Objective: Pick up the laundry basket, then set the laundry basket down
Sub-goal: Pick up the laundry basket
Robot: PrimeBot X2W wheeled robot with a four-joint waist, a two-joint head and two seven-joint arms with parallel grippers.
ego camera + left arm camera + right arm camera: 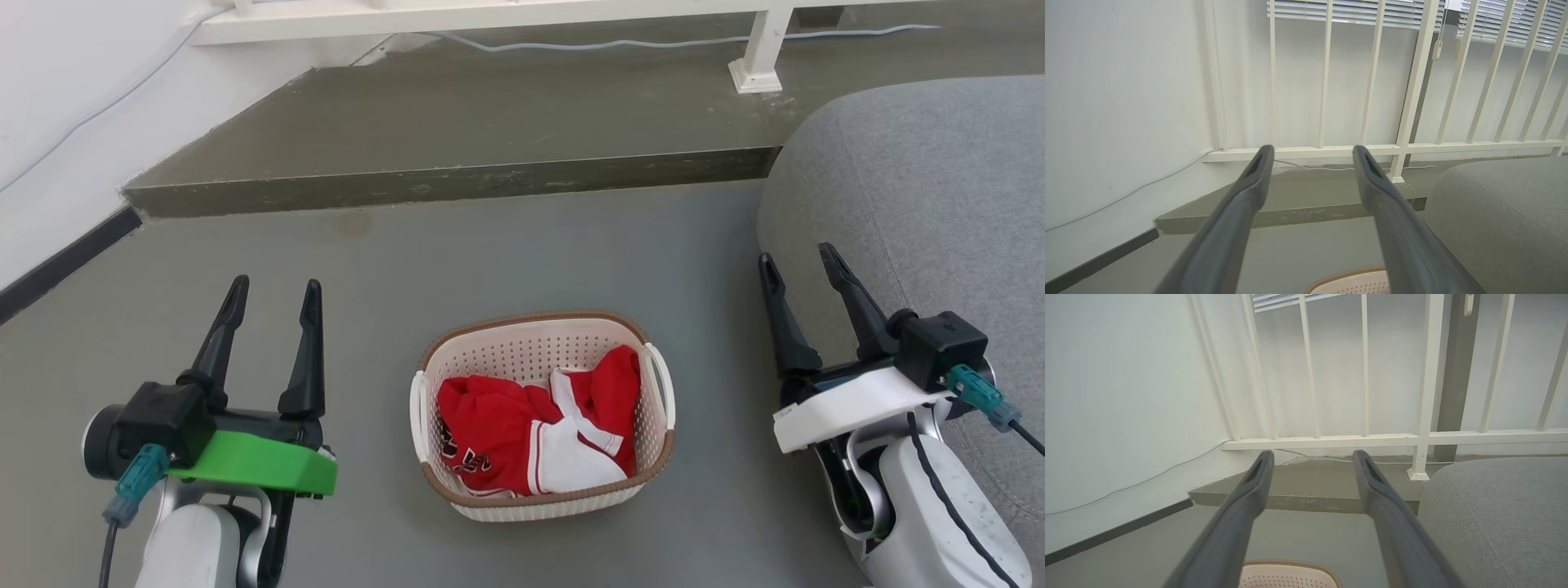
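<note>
Dark and spread wide, the left fingers [304, 359] pinch nothing, and the right fingers [784, 327] are just as open and just as bare! Between the two pairs, down on the grey floor [367, 261], sits the laundry basket [531, 353]. It lies inward of each pair and lower, with both sets of tips pointing on past its rim. Its left handle [419, 408] faces the left fingers, its right handle [663, 380] the right fingers. Neither arm looks clearly nearer. My call: both must swing inward and drop, one to each handle.
</note>
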